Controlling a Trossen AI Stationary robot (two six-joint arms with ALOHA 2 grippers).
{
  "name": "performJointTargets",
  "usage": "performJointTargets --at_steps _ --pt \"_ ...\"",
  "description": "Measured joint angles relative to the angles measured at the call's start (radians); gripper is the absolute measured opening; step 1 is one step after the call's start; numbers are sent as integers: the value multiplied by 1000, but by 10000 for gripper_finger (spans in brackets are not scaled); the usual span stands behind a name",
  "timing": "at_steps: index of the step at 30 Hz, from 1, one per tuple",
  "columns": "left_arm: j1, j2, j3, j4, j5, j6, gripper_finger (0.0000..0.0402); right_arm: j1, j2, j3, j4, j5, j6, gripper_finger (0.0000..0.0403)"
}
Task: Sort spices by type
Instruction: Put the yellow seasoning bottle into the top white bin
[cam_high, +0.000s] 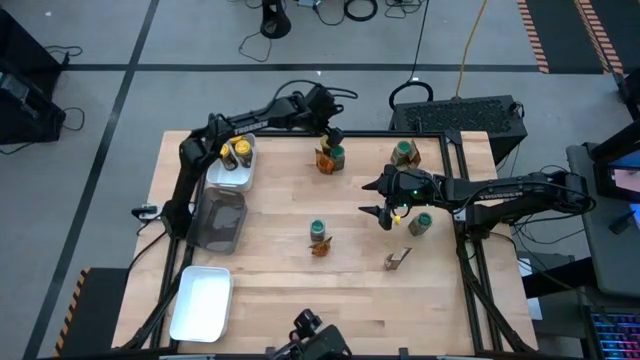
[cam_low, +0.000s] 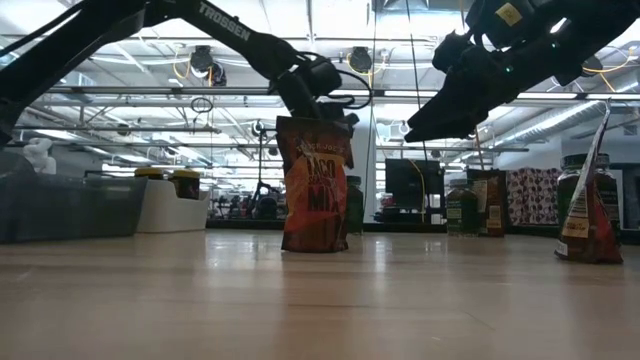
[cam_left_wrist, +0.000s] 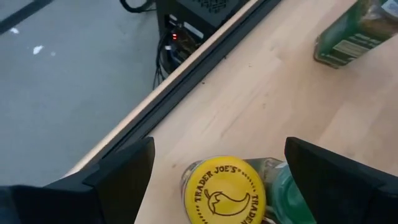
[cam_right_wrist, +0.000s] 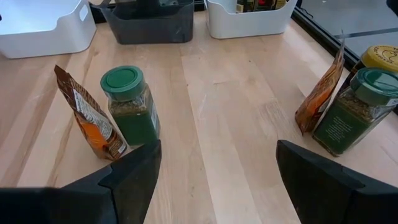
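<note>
Along the tabletop's left edge, one white tray (cam_high: 243, 180) at the far end held three yellow-lid jars (cam_high: 234, 152). The left gripper (cam_high: 331, 135) hung with fingers spread over a yellow-lid jar (cam_left_wrist: 224, 190) near the far edge, crowded by a green-lid jar (cam_high: 338, 154) and a packet (cam_high: 324, 160). Risk: closing could knock these neighbours over. Mid-table stood another green-lid jar (cam_right_wrist: 130, 102) with its packet (cam_right_wrist: 90, 121). The right gripper (cam_high: 384, 213) hovered spread, empty, right of centre.
</note>
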Motion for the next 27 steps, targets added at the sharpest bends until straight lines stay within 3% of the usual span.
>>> performJointTargets --at_steps 5,27 --pt "-15 0 -1 6 -82 24 361 0 0 0 0 0 0 299" --pt "-24 0 -30 -21 -95 37 361 0 0 0 0 0 0 299"
